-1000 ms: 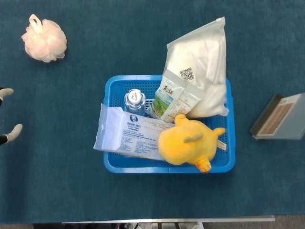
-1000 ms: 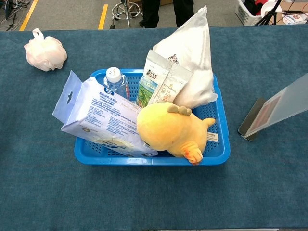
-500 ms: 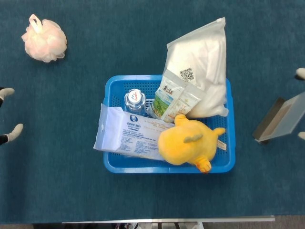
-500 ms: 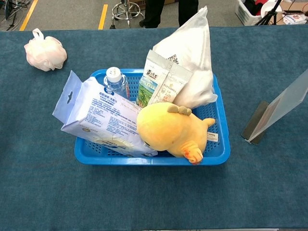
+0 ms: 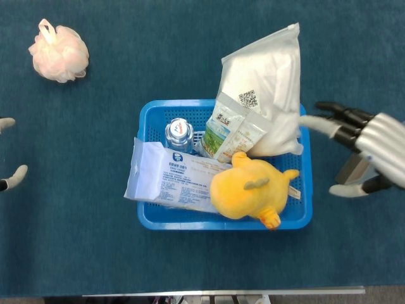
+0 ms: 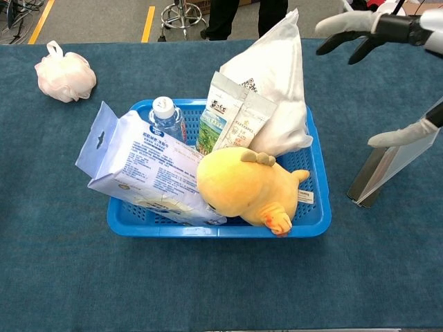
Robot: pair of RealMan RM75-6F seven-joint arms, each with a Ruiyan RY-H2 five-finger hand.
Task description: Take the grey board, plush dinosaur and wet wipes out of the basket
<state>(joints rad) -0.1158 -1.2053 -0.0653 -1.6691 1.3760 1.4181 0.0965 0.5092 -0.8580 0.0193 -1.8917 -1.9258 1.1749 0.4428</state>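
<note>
Crowding the basket (image 5: 145, 218): wet wipes (image 5: 171, 177), plush dinosaur (image 5: 247, 193), white bag (image 5: 269, 95) (bottle (image 5: 179, 134) behind); right hand (image 5: 364, 149) open beside it, left hand (image 5: 9, 152) unclear.

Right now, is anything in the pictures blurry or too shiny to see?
Head view: right robot hand blurred, the rest sharp and evenly lit, with only soft shine on the white bag. Chest view: the right robot hand looks slightly smeared, and the grey board is pale with glare.

Dark teal carpeted desk (image 6: 62, 277), grey floor (image 6: 97, 17) beyond with yellow tape lines (image 6: 149, 22), stool base (image 6: 181, 14) on castors
</note>
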